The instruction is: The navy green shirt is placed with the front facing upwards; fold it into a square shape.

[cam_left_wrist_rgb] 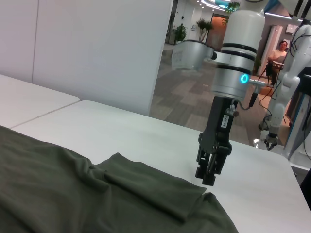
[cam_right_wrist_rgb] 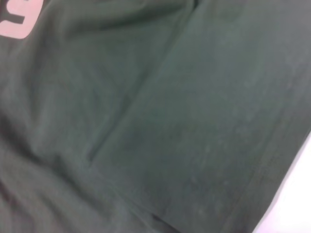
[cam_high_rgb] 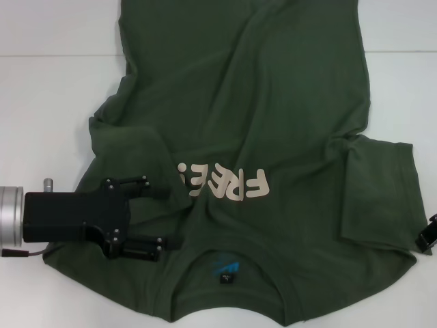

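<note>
Green shirt spread front-up on the white surface, left gripper over its shoulder

The navy green shirt [cam_high_rgb: 273, 102] lies flat on the white surface [cam_high_rgb: 48, 89], collar nearest the robot, the cream "FREE!" lettering [cam_high_rgb: 222, 183] reading upside down in the head view and the blue-black neck label [cam_high_rgb: 225, 270] just inside the collar. The left sleeve is folded inward, covering the end of the lettering. The left gripper [cam_high_rgb: 153, 215] lies over the shirt's left shoulder, its jaws spread wide with nothing between them. The right gripper [cam_left_wrist_rgb: 208, 174] stands at the right sleeve's outer edge, pointing down at the surface; whether its jaws are parted I cannot tell.
</note>
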